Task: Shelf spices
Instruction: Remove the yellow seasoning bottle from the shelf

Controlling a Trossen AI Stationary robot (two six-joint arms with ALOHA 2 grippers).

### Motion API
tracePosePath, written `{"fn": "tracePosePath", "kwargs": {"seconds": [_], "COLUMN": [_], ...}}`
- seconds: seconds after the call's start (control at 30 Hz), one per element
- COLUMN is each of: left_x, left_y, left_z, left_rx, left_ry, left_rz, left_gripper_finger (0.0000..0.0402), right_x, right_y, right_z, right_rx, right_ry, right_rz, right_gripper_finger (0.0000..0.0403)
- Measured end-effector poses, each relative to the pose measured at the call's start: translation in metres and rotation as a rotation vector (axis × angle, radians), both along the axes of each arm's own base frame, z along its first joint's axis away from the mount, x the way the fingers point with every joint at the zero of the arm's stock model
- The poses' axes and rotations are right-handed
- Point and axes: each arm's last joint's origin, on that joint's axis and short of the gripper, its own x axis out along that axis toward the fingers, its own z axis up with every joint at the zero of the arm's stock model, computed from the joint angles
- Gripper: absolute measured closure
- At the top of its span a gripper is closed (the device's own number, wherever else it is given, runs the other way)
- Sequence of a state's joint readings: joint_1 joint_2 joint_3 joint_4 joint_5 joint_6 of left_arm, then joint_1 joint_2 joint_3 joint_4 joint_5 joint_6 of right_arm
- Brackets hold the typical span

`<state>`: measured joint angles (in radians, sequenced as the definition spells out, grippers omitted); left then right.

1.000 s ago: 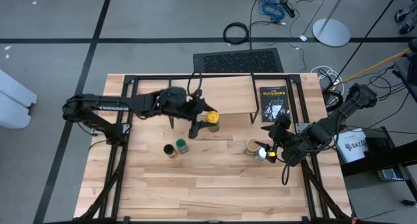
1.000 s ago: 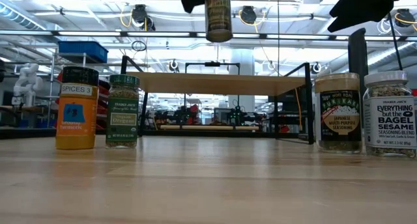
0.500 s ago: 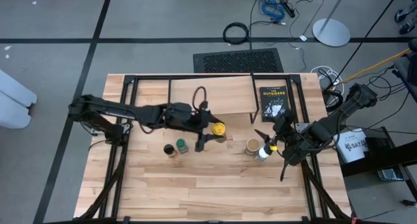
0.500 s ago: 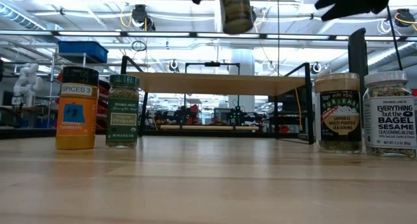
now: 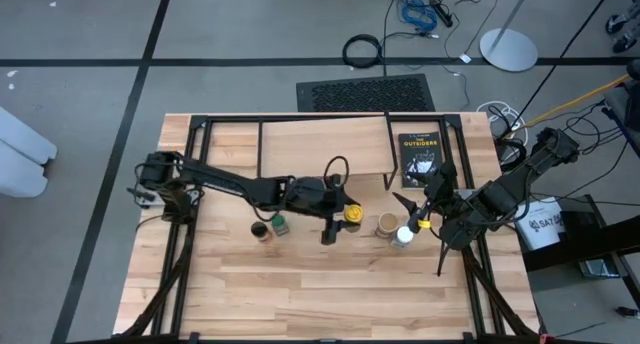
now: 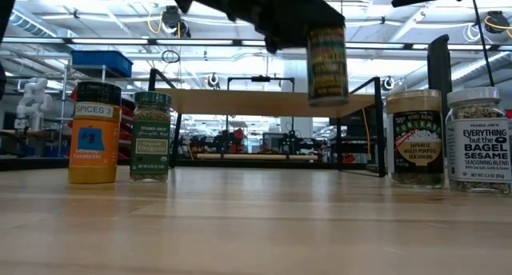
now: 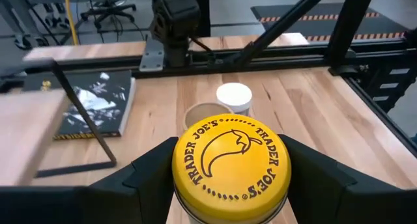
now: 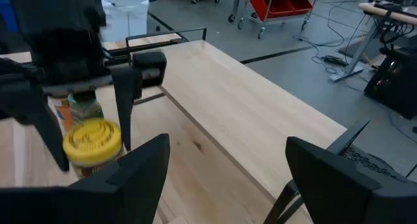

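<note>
My left gripper (image 5: 348, 216) is shut on the yellow-lidded spice jar (image 6: 327, 63), which is held in the air above the table's middle, in front of the shelf (image 5: 322, 147). The dark-lidded orange jar (image 6: 94, 133) and the green-lidded jar (image 6: 151, 137) stand on their bases on the table to the left. The tan-lidded jar (image 6: 414, 137) and the white-lidded jar (image 6: 478, 141) stand to the right. My right gripper (image 5: 415, 229) hovers open above the white-lidded jar (image 5: 402, 235). The shelf board (image 6: 264, 101) holds no jar. My left gripper pinches the yellow-lidded jar just under its lid (image 7: 229, 162), with one finger (image 7: 153, 175) on each side. The fingers come slanting down from the table's left. The jar hangs upright below them, lifted clear of the table (image 6: 327, 63).
A black book (image 5: 420, 159) lies flat at the table's far right, beside the shelf's black leg (image 7: 91, 136). A black metal frame (image 5: 200, 134) runs along the table's far and side edges. Bare wood lies toward the near edge (image 5: 330, 294).
My left gripper has carried the yellow-lidded jar toward the table's right and near edge, away from the shelf front, and has come lower. It now hangs close to the tan-lidded jar. My right gripper has risen a little. The four standing jars have kept still.
</note>
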<state>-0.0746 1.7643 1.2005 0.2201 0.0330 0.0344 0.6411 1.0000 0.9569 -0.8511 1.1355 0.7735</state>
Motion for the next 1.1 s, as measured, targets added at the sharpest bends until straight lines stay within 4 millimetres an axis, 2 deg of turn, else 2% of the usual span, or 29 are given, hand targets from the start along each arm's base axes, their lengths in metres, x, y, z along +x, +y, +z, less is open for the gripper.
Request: {"fn": "tracePosePath", "kwargs": {"seconds": [0.4, 0.73, 1.1], "left_x": [0.019, 0.024, 0.036], "left_y": [-0.002, -0.007, -0.009], "left_z": [-0.041, -0.051, -0.076], "left_rx": [0.0, 0.002, 0.009], "left_ry": [0.032, 0.014, 0.035], "left_rz": [0.003, -0.005, -0.005], "left_gripper_finger": [0.0157, 0.0157, 0.0157], "right_x": [0.0, 0.0, 0.0], "right_y": [0.0, 0.0, 0.0], "right_z": [-0.001, -0.001, -0.001], "right_rx": [-0.002, -0.001, 0.0], "right_ry": [0.009, 0.01, 0.01], "right_rz": [0.003, 0.004, 0.005], "right_gripper_finger": [0.0108, 0.0108, 0.0108]}}
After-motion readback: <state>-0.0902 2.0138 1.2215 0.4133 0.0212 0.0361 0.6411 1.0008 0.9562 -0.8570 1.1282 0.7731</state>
